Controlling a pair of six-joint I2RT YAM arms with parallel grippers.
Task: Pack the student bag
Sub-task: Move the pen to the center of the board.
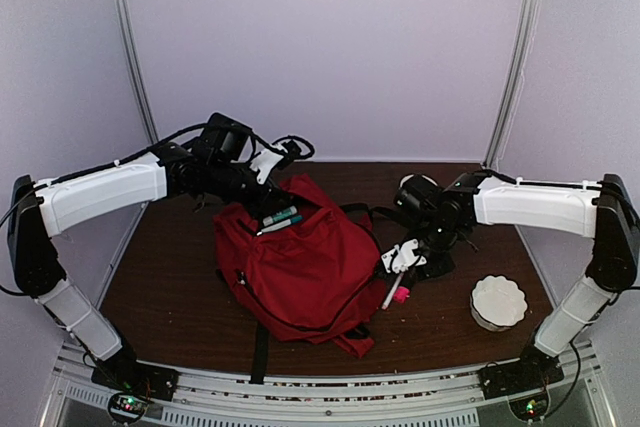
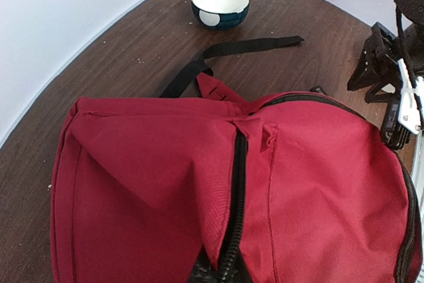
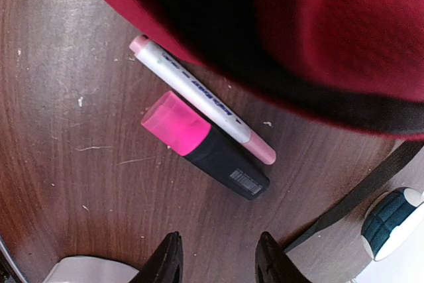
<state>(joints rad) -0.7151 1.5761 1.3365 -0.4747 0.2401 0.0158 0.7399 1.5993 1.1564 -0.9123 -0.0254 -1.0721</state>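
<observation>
The red student bag [image 1: 300, 267] lies mid-table with its top opening toward the back, and a green pen [image 1: 281, 216] and other pens show in the opening. The bag fills the left wrist view [image 2: 165, 183], with its black zip [image 2: 237, 183] down the middle. My left gripper [image 1: 268, 167] is at the bag's top edge; its fingers are hidden. My right gripper [image 3: 218, 260] is open and empty just above the table. Ahead of it lie a pink-capped black highlighter [image 3: 205, 145] and a white pen [image 3: 199, 97], beside the bag's right edge [image 1: 398, 292].
A white bowl stands at the right front, and another with a dark outside shows in the left wrist view [image 2: 220, 4]. A black strap [image 2: 245, 48] lies on the brown table [image 1: 170, 287]. Grey walls stand close behind.
</observation>
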